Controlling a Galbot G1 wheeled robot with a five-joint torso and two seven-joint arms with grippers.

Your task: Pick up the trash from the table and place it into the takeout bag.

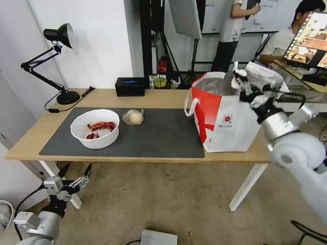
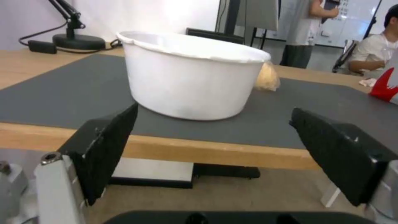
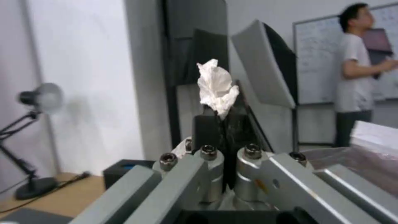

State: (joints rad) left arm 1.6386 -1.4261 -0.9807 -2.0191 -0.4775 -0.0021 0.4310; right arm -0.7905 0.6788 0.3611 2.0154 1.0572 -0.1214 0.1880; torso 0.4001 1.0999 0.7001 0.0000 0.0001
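The right gripper point(image 1: 238, 79) is pinching the white tissue point(image 3: 217, 87) tight above the takeout bag point(image 1: 224, 117), but it might be blowing onto the table point(image 1: 153, 98) if dropped from up there, while the left gripper point(image 1: 73, 175) is hanging wide open and empty.

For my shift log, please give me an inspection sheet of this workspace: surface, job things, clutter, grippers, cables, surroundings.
Surface: light-wood table with dark grey mat.
Job's things: white bowl with red shells and bagged pale lump on the mat; takeout bag upright at the table's right end; crumpled tissue held.
Clutter: black tissue box, desk lamp.
Grippers: right gripper shut on the tissue above the bag's mouth; left gripper open, low before the table edge.
Cables: lamp cord on the tabletop.
Surroundings: people, whiteboard, monitor behind.
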